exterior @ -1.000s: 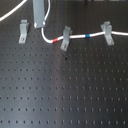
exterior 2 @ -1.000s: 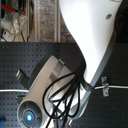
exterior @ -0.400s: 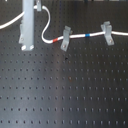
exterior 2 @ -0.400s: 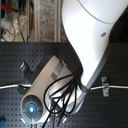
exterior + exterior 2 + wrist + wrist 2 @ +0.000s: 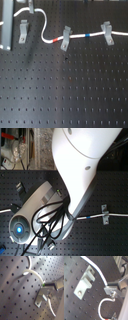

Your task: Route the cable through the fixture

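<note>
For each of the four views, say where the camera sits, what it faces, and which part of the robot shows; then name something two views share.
First exterior view: high, facing the board, cable and three clips; arm at its upper left.
Second exterior view: overhead, mostly arm.
First wrist view: on the pincer, facing a clip.
Second wrist view: same mount, facing the same clip.
Shared: both wrist views show the held cable.

The white arm (image 5: 75, 168) bends low over the board, jaws pinched together.
</note>
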### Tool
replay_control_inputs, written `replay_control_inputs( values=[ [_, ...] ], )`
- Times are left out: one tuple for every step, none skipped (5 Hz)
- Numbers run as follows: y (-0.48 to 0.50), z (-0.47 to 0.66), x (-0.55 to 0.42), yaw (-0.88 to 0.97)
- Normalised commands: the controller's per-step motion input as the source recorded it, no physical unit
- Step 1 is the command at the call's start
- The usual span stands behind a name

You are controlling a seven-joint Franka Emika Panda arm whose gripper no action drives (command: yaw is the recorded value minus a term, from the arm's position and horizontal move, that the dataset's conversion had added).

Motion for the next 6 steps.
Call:
replay_control_inputs(
  values=[
    [0.257, 0.34, -0.532, 0.22],
    [0.35, 0.19, -0.374, 0.18],
    [0.384, 0.12, -0.185, 0.04],
    [0.314, 0.14, -0.263, 0.0],
    [0.149, 0.16, -0.326, 0.0],
    [0.251, 0.29, -0.328, 0.02]
  ],
)
